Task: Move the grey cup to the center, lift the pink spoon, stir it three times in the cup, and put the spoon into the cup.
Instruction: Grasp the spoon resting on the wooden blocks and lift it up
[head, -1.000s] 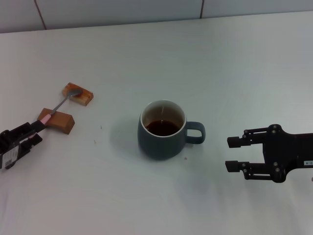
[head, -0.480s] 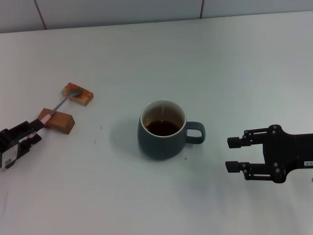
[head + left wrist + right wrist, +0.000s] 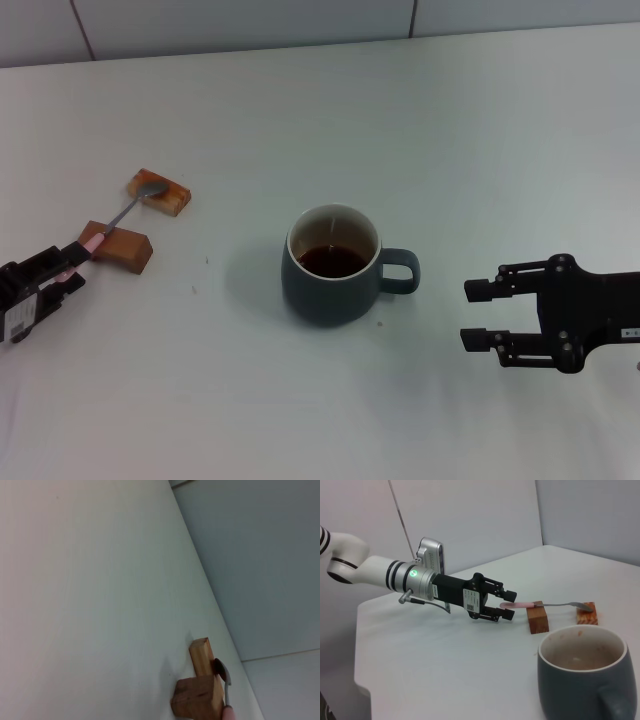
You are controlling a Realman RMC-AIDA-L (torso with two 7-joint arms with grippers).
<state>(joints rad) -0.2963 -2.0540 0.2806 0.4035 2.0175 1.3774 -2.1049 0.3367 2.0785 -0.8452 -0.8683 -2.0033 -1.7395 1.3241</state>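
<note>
Left tool [image 3: 68, 268] holds still at the pink spoon [image 3: 122, 216]; fingers spread, straddling the handle tip, not yet pinching. Spoon lies bridged across two wooden blocks [image 3: 124, 246], bowl on the far one, at the table [image 3: 320, 120]'s left. Grey cup [image 3: 333, 265] sits central, handle toward the right tool [image 3: 480, 315], which hangs spread and idle beside it.

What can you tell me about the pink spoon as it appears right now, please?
The pink spoon is slim, with a pale pink handle, a thin metal neck and a silver bowl. It lies bridged across two brown wooden blocks: the bowl rests on the farther block, the handle crosses the nearer one. Its pink end sticks out toward the left gripper, between the open fingers; contact cannot be judged. It lies well left of the grey cup.
</note>
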